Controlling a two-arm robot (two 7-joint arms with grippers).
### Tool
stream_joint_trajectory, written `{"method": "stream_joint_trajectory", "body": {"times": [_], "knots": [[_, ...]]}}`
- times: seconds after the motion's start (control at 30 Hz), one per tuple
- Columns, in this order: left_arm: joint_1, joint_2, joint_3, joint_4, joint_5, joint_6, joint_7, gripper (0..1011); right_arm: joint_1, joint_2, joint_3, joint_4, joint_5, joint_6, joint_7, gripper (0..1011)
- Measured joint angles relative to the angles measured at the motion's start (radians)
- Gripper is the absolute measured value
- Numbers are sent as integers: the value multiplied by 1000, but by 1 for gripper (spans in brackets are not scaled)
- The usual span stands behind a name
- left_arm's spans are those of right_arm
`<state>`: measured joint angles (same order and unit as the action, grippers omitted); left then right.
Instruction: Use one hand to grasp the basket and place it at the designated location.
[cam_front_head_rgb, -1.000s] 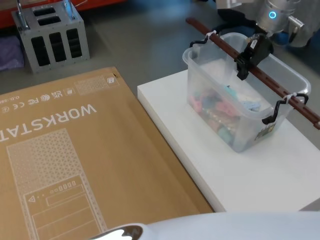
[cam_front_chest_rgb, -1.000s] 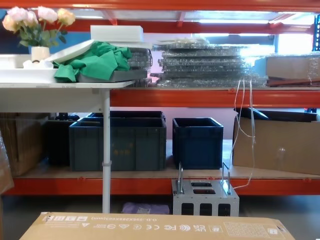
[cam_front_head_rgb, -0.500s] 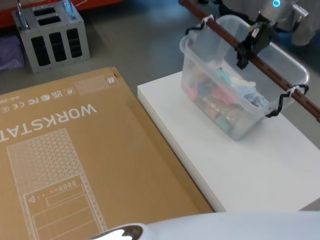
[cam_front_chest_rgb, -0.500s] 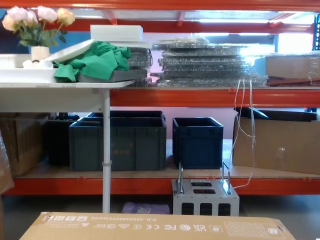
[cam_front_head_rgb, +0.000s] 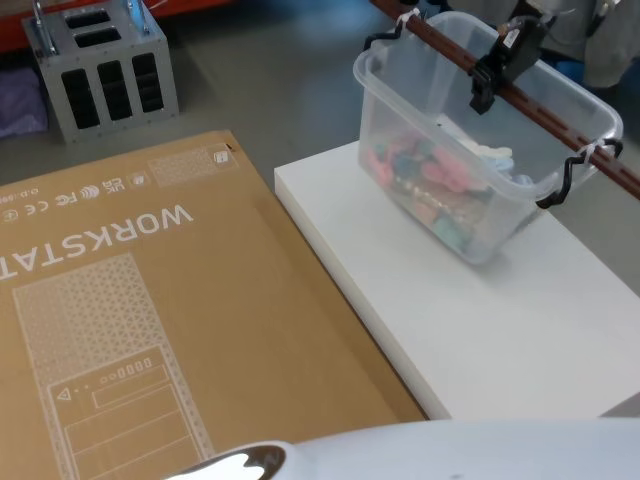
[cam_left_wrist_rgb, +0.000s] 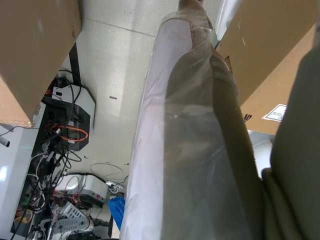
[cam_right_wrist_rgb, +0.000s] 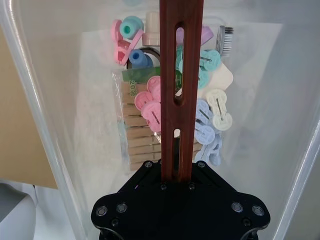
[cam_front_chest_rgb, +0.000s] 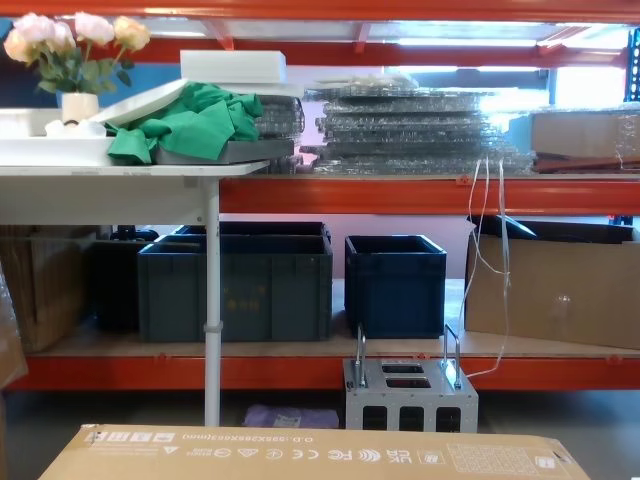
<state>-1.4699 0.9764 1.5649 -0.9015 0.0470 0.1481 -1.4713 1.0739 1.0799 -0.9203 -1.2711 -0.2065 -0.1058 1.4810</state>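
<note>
One black right gripper (cam_front_head_rgb: 483, 88), fingers clamped on the slotted red-brown bar handle (cam_right_wrist_rgb: 181, 75) of the clear plastic basket (cam_front_head_rgb: 405, 95)

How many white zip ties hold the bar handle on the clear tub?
2: one zip tie at the handle's far end, one at its near end; the right pincer could hide others.

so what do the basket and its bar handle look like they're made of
Basket: most likely clear, slightly glossy plastic; the coloured clips inside show through its walls. Bar handle: probably wood or a wood-look strip, matt red-brown, with slots cut through it. Zip ties: seemingly white plastic.
</note>
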Motion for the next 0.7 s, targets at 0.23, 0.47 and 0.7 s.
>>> {"method": "stream_joint_trajectory", "body": {"times": [0.23, 0.47, 0.7], "knots": [[0, 0, 0, 0, 0, 0, 0, 0, 23, -13, -4, -6, -17, -35, 8, 0], [0, 0, 0, 0, 0, 0, 0, 0, 64, -45, -24, -20, -42, -96, 14, 0], [0, 0, 0, 0, 0, 0, 0, 0, 90, -64, -45, -33, -50, -125, 19, 0]]}}
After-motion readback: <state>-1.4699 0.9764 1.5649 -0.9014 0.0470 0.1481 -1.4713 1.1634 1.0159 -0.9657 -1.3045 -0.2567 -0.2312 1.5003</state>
